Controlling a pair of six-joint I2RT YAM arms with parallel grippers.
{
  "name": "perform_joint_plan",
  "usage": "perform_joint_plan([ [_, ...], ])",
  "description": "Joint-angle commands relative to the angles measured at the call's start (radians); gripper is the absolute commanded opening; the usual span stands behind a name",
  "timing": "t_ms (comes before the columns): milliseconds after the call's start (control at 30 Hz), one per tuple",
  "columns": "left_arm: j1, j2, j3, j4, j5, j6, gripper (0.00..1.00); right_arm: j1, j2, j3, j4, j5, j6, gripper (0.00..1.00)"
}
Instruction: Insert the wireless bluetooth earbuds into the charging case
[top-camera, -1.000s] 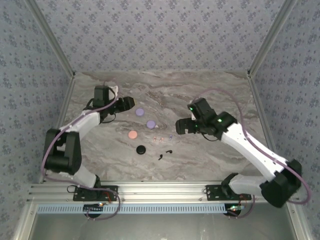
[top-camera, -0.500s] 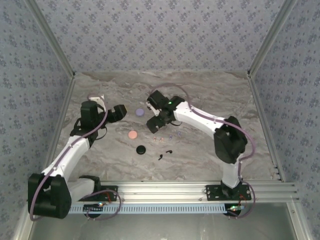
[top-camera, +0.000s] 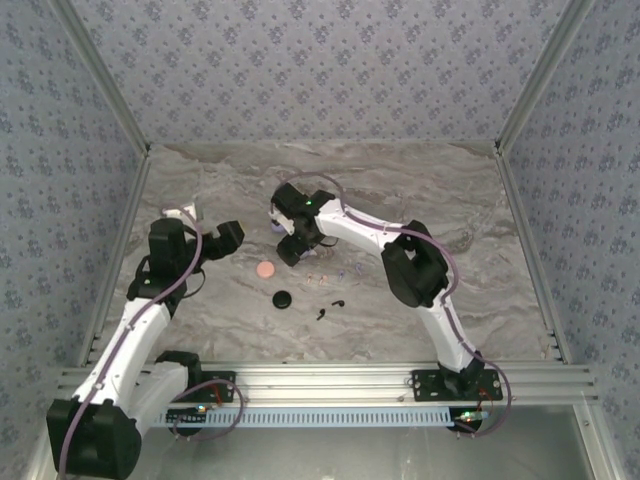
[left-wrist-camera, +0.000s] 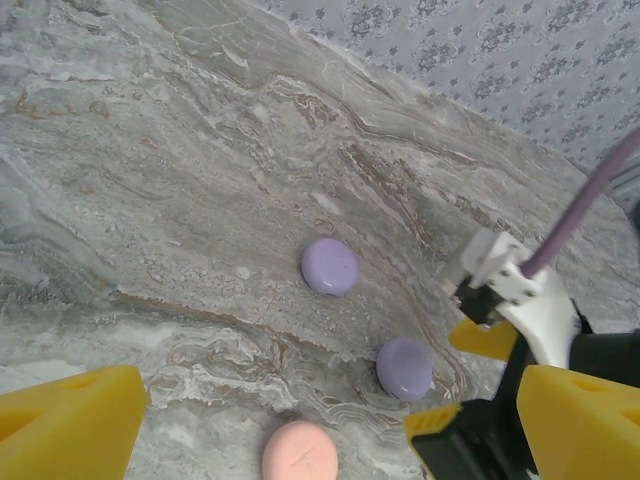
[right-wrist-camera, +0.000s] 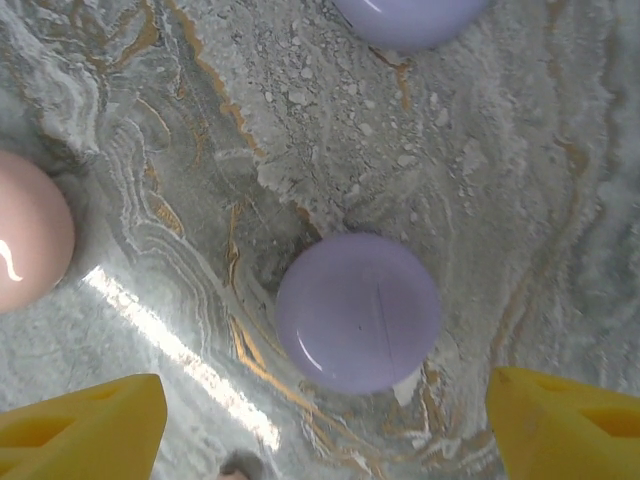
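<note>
Pink disc (right-wrist-camera: 28, 245) is cut off beside wide-open right fingers (right-wrist-camera: 85, 428); lilac disc (right-wrist-camera: 358, 312) lies between them untouched; left fingers (left-wrist-camera: 65, 425) gape empty.

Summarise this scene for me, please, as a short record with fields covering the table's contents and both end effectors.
surface: marble-patterned table
discs: lilac disc, second lilac disc, pink disc, black disc
earbuds: black earbuds and tiny pale earbuds, loose on the table, right of the pink and black discs
left end effector: open, empty, left of the discs
right end effector: open, empty, a finger on either side of the lilac disc
task state: no earbud picked up yet
</note>
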Motion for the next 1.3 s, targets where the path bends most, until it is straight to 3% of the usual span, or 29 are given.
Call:
perform_joint_plan([
  [0,0.007,-0.037,-0.010,-0.042,-0.016,0.004,0.95,-0.010,0.059,0.067,-0.060,-0.019,-0.023,0.85],
  [133,0.007,-0.061,-0.010,-0.057,-0.023,0.004,0.97,-0.015,0.099,0.102,-0.076,-0.024,-0.025,0.84],
  [267,0.007,-0.065,-0.011,-0.059,-0.013,0.005,0.97,-0.019,0.125,0.118,-0.083,-0.034,-0.027,0.74],
  [800,0.007,-0.084,-0.022,-0.062,0.012,-0.001,0.98,-0.014,0.134,0.110,-0.086,0.016,-0.049,0.51],
  [1067,0.006,-0.072,0.016,-0.055,0.104,0.019,0.97,-0.014,-0.131,-0.077,0.054,0.045,-0.065,0.48],
  [1267,0.007,-0.020,0.093,-0.048,0.264,0.031,0.94,-0.011,-0.414,-0.294,0.207,0.041,-0.096,0.47],
])
